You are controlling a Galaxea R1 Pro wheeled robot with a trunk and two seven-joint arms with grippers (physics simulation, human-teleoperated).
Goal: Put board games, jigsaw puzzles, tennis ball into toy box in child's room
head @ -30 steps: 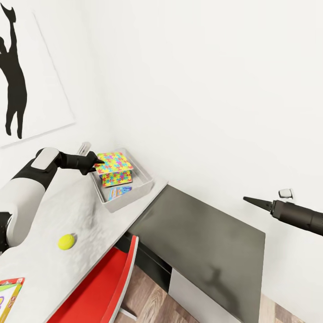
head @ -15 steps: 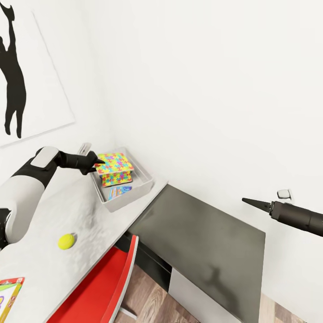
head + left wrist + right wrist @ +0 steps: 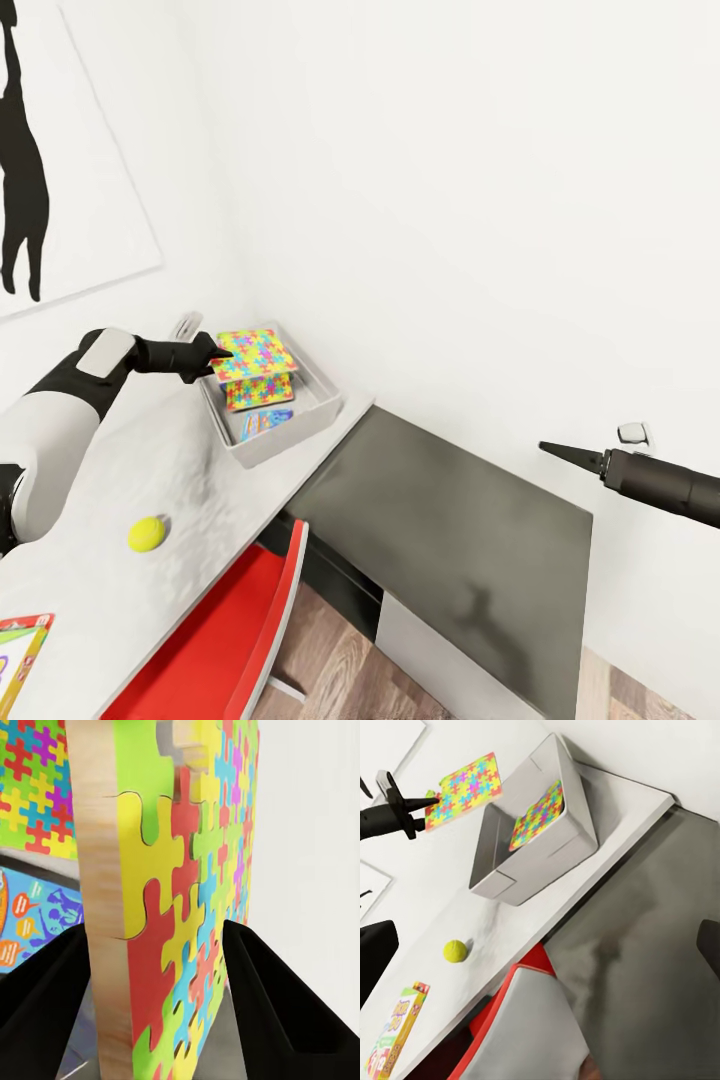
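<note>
Puzzle (image 3: pixel 255 354) held flat above the toy box (image 3: pixel 318 408), left gripper (image 3: pixel 213 357) clamped on its near edge, slab reaching away toward the wall. Second puzzle (image 3: pixel 259 392) and a blue game (image 3: pixel 262 423) lie inside. Ball (image 3: pixel 147 533) rests on the counter (image 3: pixel 110 590). Right gripper (image 3: pixel 572 455) over the dark wing; jaws can't be judged.

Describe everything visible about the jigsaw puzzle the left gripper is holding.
The held jigsaw puzzle is a thin square slab of interlocking yellow, red, green, blue and purple pieces on a pale wood-look backing whose edge shows in the left wrist view. The left gripper clamps its near edge between both jaws. It hangs roughly flat, slightly tilted, above the toy box, over the second puzzle lying inside, touching nothing else.
</note>
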